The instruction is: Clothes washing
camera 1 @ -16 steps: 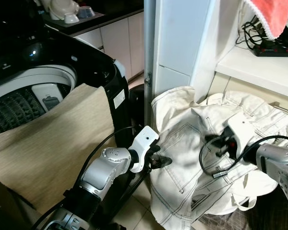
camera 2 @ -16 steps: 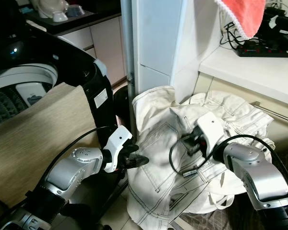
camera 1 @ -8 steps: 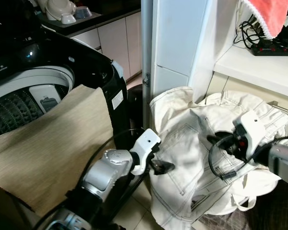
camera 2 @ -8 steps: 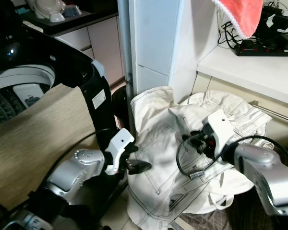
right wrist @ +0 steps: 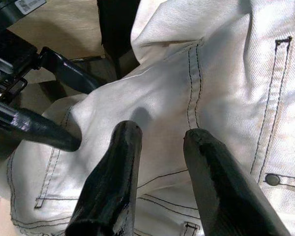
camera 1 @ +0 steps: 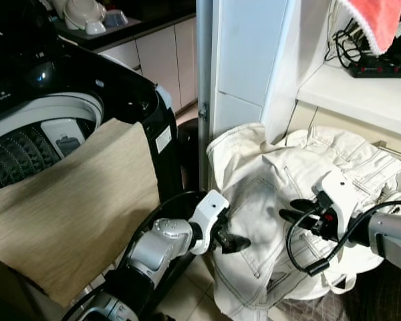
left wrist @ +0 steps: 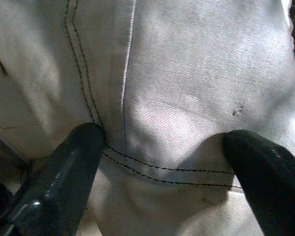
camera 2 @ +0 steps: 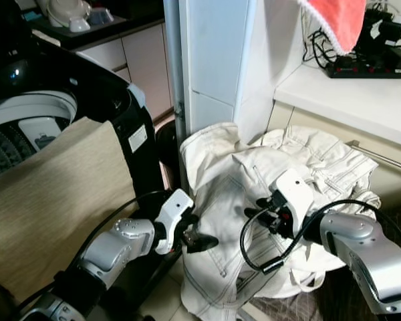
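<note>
Washing machine: black top-loader at the robot's left, lid raised, drum visible.
Beige cloth: draped over the machine's front rim, hanging down its front.
Counter: dark surface behind the machine, carrying white crockery; white cabinets below.
Left gripper: low, at the left edge of the white garment; the fingers are spread wide, both pressed against the fabric beside a stitched seam.
Floor: pale tiles beneath the left arm.
White denim garment: heaped between a white pillar and the shelf, black contrast stitching, spilling down toward the floor.
Right gripper: over the middle of the garment; fingers narrowly parted, just above the cloth, nothing clamped.
Shelf: white ledge at the right, holding a power strip and cables.
Red towel: hanging above the shelf.
</note>
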Controlling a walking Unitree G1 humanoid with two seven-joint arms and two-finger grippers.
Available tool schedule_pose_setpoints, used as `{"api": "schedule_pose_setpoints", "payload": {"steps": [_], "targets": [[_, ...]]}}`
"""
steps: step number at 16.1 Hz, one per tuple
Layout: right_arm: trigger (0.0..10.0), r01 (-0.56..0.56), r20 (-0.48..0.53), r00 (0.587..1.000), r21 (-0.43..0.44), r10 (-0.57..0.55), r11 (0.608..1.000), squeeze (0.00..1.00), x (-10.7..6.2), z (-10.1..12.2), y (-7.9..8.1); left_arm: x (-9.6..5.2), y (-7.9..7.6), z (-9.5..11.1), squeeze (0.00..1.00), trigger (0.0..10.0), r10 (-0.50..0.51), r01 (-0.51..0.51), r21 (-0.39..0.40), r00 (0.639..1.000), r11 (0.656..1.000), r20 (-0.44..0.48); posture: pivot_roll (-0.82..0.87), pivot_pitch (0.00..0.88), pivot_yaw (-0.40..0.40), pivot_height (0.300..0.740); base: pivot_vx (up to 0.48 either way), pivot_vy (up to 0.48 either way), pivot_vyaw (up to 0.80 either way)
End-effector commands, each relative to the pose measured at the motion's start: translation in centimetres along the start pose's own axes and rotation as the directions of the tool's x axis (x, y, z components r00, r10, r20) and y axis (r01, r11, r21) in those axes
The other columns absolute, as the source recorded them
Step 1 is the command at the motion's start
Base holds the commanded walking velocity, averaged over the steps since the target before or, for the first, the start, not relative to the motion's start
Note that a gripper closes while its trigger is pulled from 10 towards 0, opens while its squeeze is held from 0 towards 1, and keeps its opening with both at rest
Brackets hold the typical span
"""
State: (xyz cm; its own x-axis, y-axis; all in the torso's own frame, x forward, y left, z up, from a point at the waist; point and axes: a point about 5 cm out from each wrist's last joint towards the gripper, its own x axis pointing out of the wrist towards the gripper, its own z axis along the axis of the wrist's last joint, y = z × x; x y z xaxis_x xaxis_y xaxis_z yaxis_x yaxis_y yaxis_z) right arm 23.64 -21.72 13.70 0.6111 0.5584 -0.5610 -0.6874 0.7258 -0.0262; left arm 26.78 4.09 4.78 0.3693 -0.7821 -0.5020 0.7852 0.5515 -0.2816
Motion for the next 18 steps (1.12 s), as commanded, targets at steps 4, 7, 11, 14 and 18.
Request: {"api": "schedule_pose_setpoints", "payload": {"steps": [4,7,11,14,18], "targets": [[10.0,-0.024,-0.004,1.000,-0.033,0.024,0.999,0.00,-0.27,0.32,0.34,-0.19,0.83,0.58,0.00,0.0,0.024,-0.024,0.006,1.000,1.000,0.018,-0.11,0.000,0.078,0.740,0.000,0.000,0.00],[10.0,-0.026,-0.007,1.000,-0.041,0.026,0.999,0.00,-0.23,0.36,0.22,-0.20,0.94,0.77,0.00,0.0,0.027,-0.027,0.005,0.999,1.000,0.031,-0.11,0.000,0.074,0.740,0.000,0.000,0.00],[10.0,-0.031,-0.010,0.999,-0.053,0.030,0.998,0.00,-0.22,0.52,0.06,-0.11,0.88,0.89,0.00,0.0,0.026,-0.026,-0.001,0.999,1.000,0.044,-0.11,0.000,0.068,0.740,0.000,0.000,0.00],[10.0,-0.026,-0.010,1.000,-0.064,0.026,0.998,0.00,-0.13,0.56,0.06,-0.17,0.82,1.06,0.00,0.0,0.017,-0.017,-0.009,0.998,1.000,0.057,-0.11,0.000,0.069,0.740,0.000,0.000,0.00],[10.0,-0.014,0.009,1.000,-0.067,0.014,0.998,0.00,-0.17,0.72,0.13,-0.18,0.85,1.33,0.00,0.0,0.024,-0.023,-0.015,0.996,1.000,0.086,-0.11,0.000,0.069,0.740,0.000,0.000,0.00]]}}
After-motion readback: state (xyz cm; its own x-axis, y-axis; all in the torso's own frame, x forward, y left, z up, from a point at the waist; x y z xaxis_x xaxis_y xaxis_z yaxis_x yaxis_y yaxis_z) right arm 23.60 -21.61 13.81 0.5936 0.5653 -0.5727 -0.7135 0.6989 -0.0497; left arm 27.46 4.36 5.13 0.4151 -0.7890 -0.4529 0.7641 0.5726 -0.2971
